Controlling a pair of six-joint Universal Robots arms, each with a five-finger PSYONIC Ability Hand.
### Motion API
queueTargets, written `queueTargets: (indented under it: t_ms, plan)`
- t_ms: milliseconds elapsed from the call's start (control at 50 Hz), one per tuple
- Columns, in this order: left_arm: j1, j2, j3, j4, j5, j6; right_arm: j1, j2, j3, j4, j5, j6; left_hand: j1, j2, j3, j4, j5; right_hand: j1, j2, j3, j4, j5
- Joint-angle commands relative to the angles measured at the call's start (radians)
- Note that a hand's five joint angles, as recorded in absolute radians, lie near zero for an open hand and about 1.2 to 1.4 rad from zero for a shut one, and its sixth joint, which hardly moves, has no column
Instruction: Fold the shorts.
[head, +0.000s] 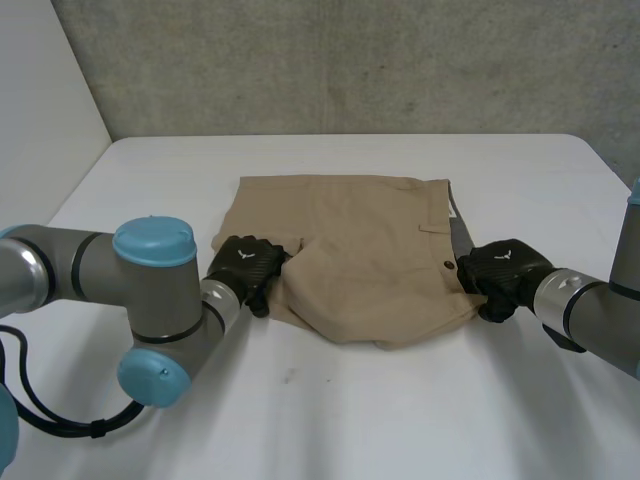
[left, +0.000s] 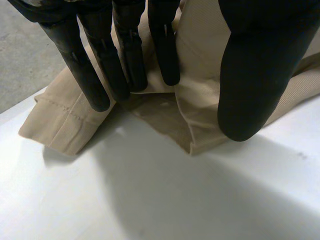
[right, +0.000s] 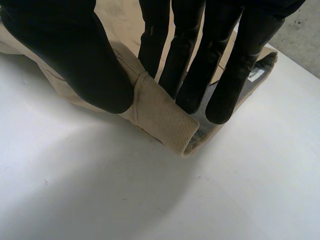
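The white worktop (head: 330, 420) fills the lower frame, and the tan shorts (head: 360, 250) lie flat at its centre. My left hand (head: 245, 268), left of centre, pinches their leg edge between fingers and thumb. My right hand (head: 505, 272), at the right, clamps the waistband corner, thumb outside and fingers inside.

White table (head: 330, 420), rough grey concrete wall (head: 350, 60) behind it, plain white panel (head: 40, 100) at left

White table (head: 400, 420) w/ tan shorts (head: 350, 250) lying approx. mid-table, partly folded.
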Motion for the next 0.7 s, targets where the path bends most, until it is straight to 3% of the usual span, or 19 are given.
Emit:
queueTargets:
  t_ms: [20, 140, 280, 520, 620, 700]
  plan:
    - [-0.007, -0.041, 0.054, -0.027, 0.015, 0.000, 0.000, 0.002, 0.000, 0.000, 0.000, 0.000, 0.134, 0.128, 0.131, 0.124, 0.127, 0.470, 0.222, 0.206, 0.205, 0.240]
    - [-0.005, -0.055, 0.084, -0.062, 0.015, 0.000, 0.000, 0.004, 0.000, 0.000, 0.000, 0.000, 0.345, 0.339, 0.342, 0.336, 0.338, 0.470, 0.222, 0.206, 0.205, 0.240]
    - [-0.007, -0.058, 0.092, -0.068, 0.013, -0.001, 0.002, 0.005, 0.000, -0.002, 0.000, 0.000, 0.782, 0.776, 0.779, 0.773, 0.775, 0.470, 0.222, 0.206, 0.205, 0.240]
    - [-0.020, -0.031, 0.072, -0.110, -0.023, 0.008, 0.002, -0.001, 0.000, 0.003, 0.003, -0.005, 0.783, 0.777, 0.779, 0.773, 0.776, 0.470, 0.222, 0.206, 0.205, 0.240]
    - [-0.019, 0.131, -0.010, -0.154, -0.102, 0.002, 0.000, -0.010, -0.003, 0.018, 0.015, -0.008, 0.783, 0.777, 0.779, 0.773, 0.776, 0.470, 0.222, 0.206, 0.205, 0.240]
    - [-0.010, 0.295, -0.093, -0.163, -0.113, 0.000, -0.002, -0.068, -0.014, 0.054, 0.015, -0.008, 0.783, 0.777, 0.779, 0.773, 0.776, 0.470, 0.222, 0.206, 0.205, 0.240]
